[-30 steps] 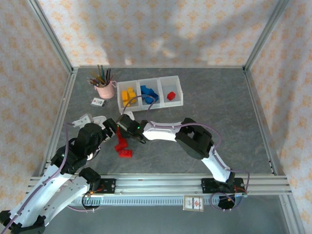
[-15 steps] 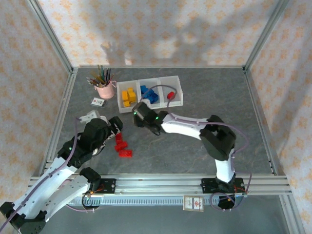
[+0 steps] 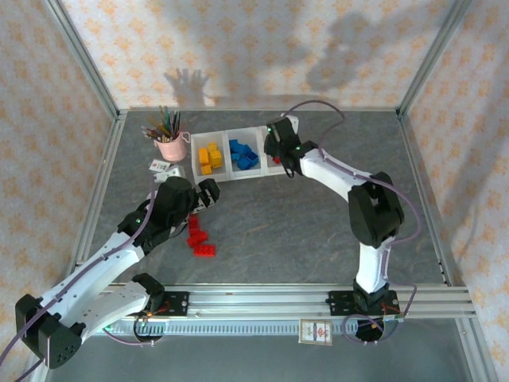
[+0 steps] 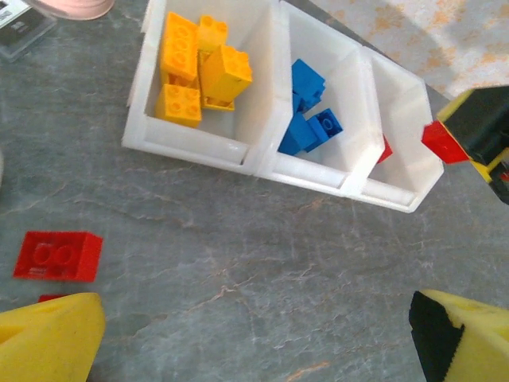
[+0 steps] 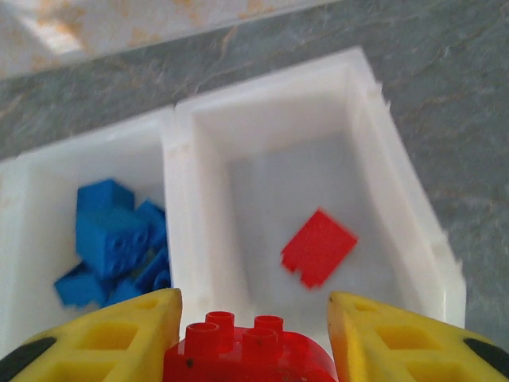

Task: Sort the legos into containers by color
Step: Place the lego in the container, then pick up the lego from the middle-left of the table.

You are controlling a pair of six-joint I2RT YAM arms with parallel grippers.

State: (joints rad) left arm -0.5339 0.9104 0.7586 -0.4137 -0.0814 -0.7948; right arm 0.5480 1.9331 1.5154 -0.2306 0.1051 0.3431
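Lego: red brick [image 5: 242, 354]; light, rigid, slick; likely best held across flat sides.
Position: over the end compartment of the containers [image 5: 169, 183], one red piece [image 5: 318, 248] inside.
Right gripper [image 5: 253, 342]: clamped on the red brick.
Left gripper [image 4: 254, 334]: wide apart, empty, near loose red legos [image 3: 200, 239].
Clearance: thin bin walls close; open table [image 3: 318, 231] beyond.
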